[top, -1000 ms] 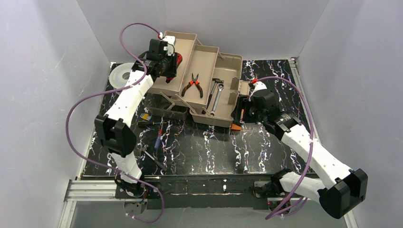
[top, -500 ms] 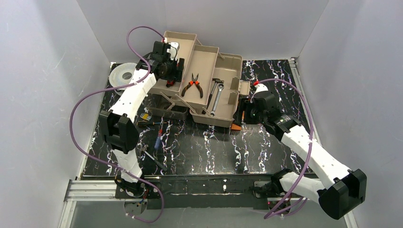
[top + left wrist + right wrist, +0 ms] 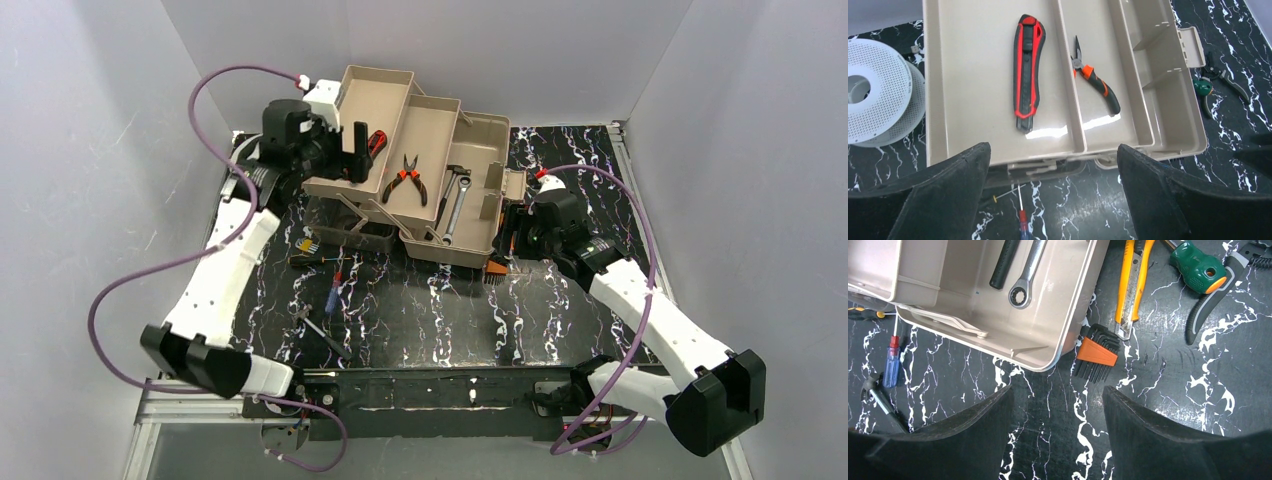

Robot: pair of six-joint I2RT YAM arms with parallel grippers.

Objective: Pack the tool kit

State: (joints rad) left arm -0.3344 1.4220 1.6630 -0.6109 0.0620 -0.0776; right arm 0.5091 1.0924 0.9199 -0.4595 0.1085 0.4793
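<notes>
Your toolbox (image 3: 372, 90) sits open at the upper centre of the frame, with a red knife (image 3: 1028, 72) and orange pliers (image 3: 1095, 82) in its trays. Your left end effector (image 3: 1052, 150) hangs wide and empty over the knife tray's near edge. Your right end effector (image 3: 1057, 390) stands wide and empty by the toolbox corner.

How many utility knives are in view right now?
2. The red-and-black knife lies in the leftmost tray; the yellow knife lies on the table beside the toolbox. Others may be hidden under trays.
</notes>
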